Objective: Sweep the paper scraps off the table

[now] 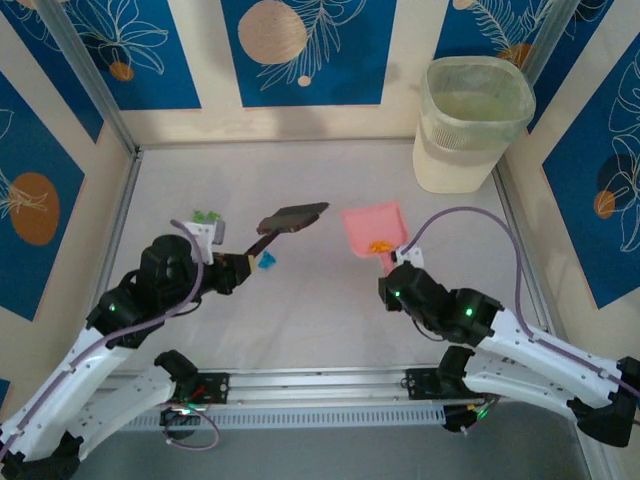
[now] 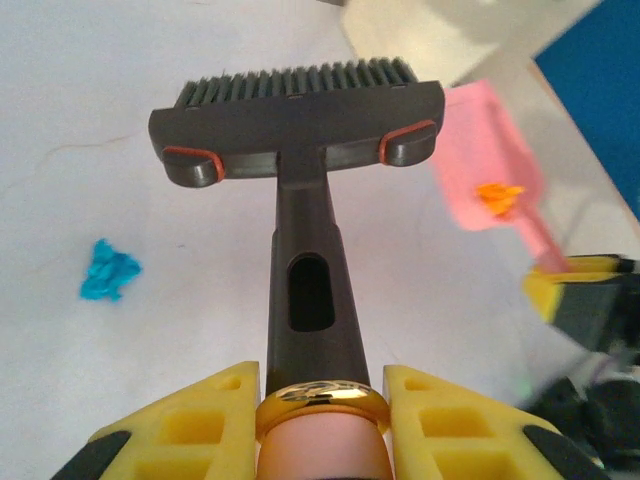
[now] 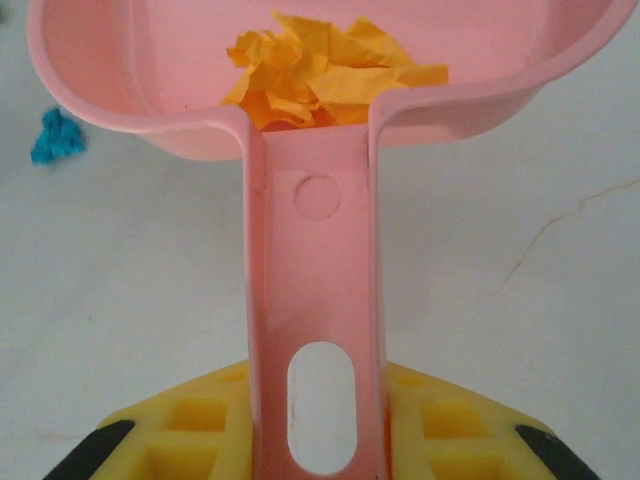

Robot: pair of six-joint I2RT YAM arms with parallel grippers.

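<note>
My left gripper (image 1: 240, 268) (image 2: 322, 385) is shut on the handle of a dark brush (image 1: 295, 217) (image 2: 297, 120), whose bristled head is held above the table (image 1: 320, 320), pointing to the far right. A cyan paper scrap (image 1: 266, 261) (image 2: 108, 270) (image 3: 55, 137) lies on the table under the brush handle. Green scraps (image 1: 207, 215) lie just beyond the left wrist. My right gripper (image 1: 393, 268) (image 3: 318, 400) is shut on the handle of the pink dustpan (image 1: 372, 228) (image 3: 310, 250). A crumpled orange scrap (image 1: 379, 244) (image 2: 497, 194) (image 3: 320, 70) rests in the pan by the handle.
A pale translucent waste bin (image 1: 470, 120) stands at the far right corner. Cream walls with blue panels close the table in at the back and sides. An aluminium rail (image 1: 320, 385) runs along the near edge between the arm bases.
</note>
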